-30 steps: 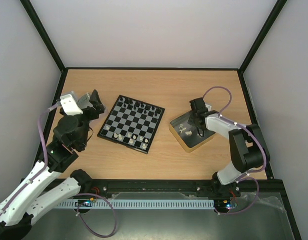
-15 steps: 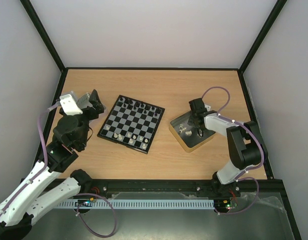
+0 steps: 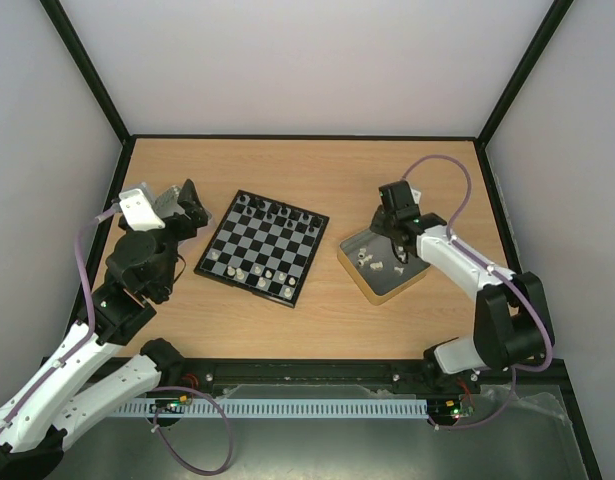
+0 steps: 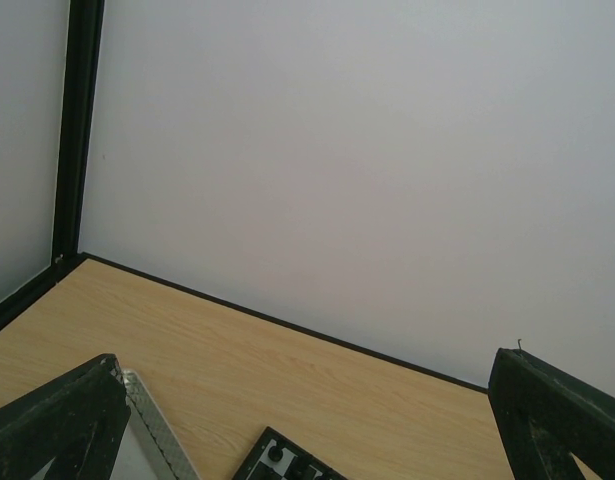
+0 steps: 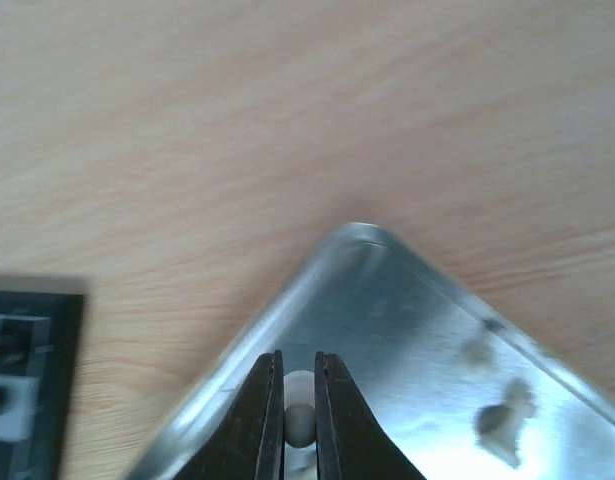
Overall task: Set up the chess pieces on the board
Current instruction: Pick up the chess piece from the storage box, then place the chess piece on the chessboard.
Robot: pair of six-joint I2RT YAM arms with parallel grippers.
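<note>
Right end effector (image 5: 297,365) lifted, one chessman (image 5: 299,418) pinched

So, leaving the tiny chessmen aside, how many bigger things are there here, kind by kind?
Robot arms: 2, the left arm and the right arm
Black-and-grey checked chessboard: 1
Square silver metal trays: 2, the right tray and the left tray
Total: 5

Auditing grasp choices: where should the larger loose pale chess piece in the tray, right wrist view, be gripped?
Probably across its narrow waist, from straight above: the chess piece seems to lie on its side on the flat tray floor, though blurred.
</note>
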